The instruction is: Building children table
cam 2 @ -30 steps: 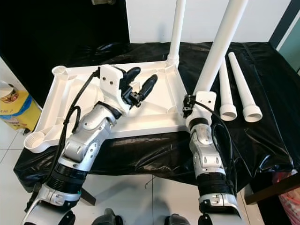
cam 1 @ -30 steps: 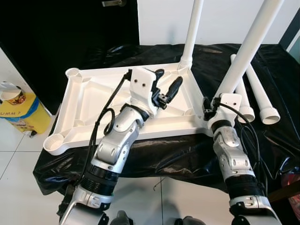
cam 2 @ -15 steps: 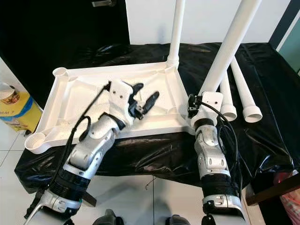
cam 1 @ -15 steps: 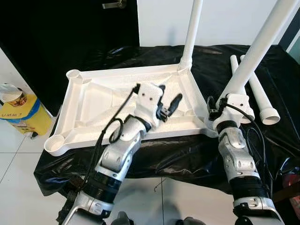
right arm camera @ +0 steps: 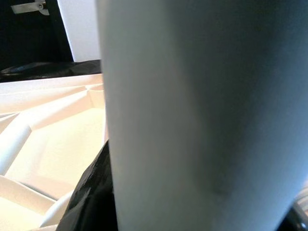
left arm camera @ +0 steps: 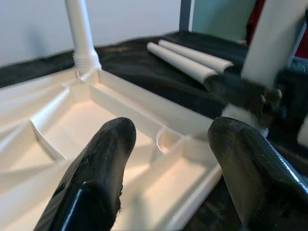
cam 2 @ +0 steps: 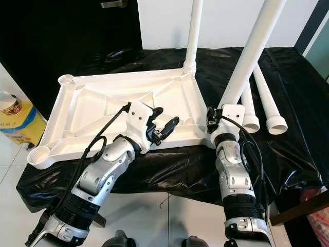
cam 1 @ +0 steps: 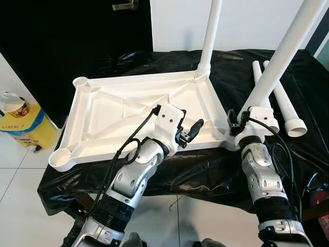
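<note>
The upturned white tabletop (cam 1: 128, 110) is lying at frame centre on the black-draped bench (cam 1: 221, 170), one leg (cam 1: 208, 36) already seated at its upper right corner. The right gripper (cam 2: 226, 114), clamped on a second leg (cam 1: 277, 56), is holding it slanted at the lower right corner socket. The left gripper (cam 1: 191, 131) is hovering over the near rim, fingers (left arm camera: 103, 163) apart. Judgement: leg fitting in hand; next, straightening and pressing home. Two spare legs (cam 1: 280, 100) are lying at right

This looks like a plain indoor room, a home or small workspace, though nothing settles which. The floor (cam 1: 20, 170) is laid in pale tiles, a white wall (cam 1: 247, 23) stands on the far side beside a dark door with a metal handle (cam 1: 126, 5), and the worktop is draped in crinkled black plastic sheeting (cam 1: 205, 170). On the floor at the left sits a yellow bag (cam 1: 23, 128) with a paper cup (cam 1: 14, 105) on it.
</note>
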### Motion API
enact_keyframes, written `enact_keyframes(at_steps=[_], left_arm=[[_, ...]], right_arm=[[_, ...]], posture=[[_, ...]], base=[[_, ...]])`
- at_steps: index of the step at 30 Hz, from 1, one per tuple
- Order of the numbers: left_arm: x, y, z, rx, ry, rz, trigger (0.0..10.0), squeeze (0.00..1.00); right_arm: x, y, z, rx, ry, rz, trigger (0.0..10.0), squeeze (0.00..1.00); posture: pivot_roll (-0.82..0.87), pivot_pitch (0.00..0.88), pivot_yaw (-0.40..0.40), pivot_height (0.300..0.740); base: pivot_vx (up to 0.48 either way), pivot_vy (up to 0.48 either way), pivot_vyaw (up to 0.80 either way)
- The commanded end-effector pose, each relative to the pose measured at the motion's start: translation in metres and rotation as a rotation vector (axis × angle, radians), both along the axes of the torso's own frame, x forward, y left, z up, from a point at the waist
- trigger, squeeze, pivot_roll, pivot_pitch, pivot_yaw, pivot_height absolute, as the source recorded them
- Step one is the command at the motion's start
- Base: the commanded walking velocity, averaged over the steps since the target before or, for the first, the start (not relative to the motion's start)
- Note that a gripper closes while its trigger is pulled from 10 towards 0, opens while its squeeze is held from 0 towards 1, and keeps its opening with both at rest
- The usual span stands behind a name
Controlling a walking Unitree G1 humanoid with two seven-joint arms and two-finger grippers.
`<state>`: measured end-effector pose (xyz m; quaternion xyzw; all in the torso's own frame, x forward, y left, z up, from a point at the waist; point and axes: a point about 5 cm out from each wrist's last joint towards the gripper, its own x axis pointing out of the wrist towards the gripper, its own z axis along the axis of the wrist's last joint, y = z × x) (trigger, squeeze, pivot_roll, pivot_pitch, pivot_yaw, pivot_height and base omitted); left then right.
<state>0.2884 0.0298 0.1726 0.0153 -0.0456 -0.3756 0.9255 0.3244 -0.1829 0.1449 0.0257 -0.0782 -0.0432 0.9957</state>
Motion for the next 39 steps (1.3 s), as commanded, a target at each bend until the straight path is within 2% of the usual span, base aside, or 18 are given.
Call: enact_keyframes(at_steps=[1,6,13,20,25,31,39], left_arm=[[-0.006,-0.005,-0.003,0.03,0.002,-0.139,10.0,0.0],[-0.006,-0.007,-0.002,0.034,-0.004,-0.141,10.0,0.0],[-0.008,-0.006,-0.004,0.061,-0.001,-0.142,10.0,0.0],[-0.011,-0.005,-0.006,0.073,-0.001,-0.136,10.0,0.0],[-0.013,-0.002,-0.009,0.095,-0.003,-0.129,10.0,0.0],[-0.014,-0.002,-0.008,0.096,-0.005,-0.134,10.0,0.0],[-0.014,-0.002,-0.008,0.099,-0.004,-0.137,10.0,0.0]], right_arm=[[-0.003,-0.004,-0.013,0.034,0.049,-0.018,10.0,0.0],[0.004,-0.008,-0.014,0.053,0.064,-0.032,10.0,0.0],[0.011,-0.007,-0.01,-0.002,0.05,-0.001,10.0,0.0],[0.009,-0.006,-0.013,-0.058,0.052,0.034,10.0,0.0],[0.008,-0.005,-0.017,-0.168,0.045,0.089,10.0,0.0],[0.009,-0.004,-0.016,-0.21,0.017,0.123,10.0,0.0],[0.007,-0.002,-0.019,-0.213,-0.003,0.161,10.0,0.0]], posture=[[-0.05,0.035,0.002,0.74],[-0.04,0.037,0.0,0.74],[-0.03,0.041,-0.011,0.74],[-0.02,0.044,-0.023,0.74],[-0.01,0.041,-0.026,0.74],[-0.01,0.038,-0.024,0.74],[-0.01,0.038,-0.024,0.74]], base=[[0.0,0.0,0.0],[0.0,0.0,0.0],[0.0,0.0,0.0],[0.0,0.0,0.0],[0.0,0.0,0.0],[0.0,0.0,0.0],[0.0,0.0,0.0]])
